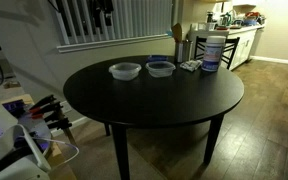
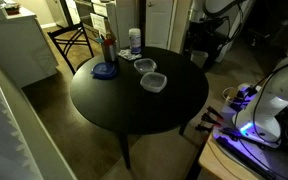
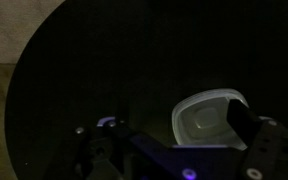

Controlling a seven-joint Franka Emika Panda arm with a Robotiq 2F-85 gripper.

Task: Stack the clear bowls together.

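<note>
Clear square plastic bowl point(image 1: 125, 70) and its twin bowl point(image 1: 160, 68) were recorded side by side, unstacked, on dark round tabletop point(image 1: 154, 105); tool point(image 3: 174, 140) was seen spread above one.

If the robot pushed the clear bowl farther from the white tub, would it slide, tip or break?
Probably slide: the clear bowl looks thin, see-through plastic, so likely light, and the dark table looks smooth. Tipping seems unlikely, since it is shallow and wide and sits upright. Its thin wall may flex under a pinch rather than crack.
</note>
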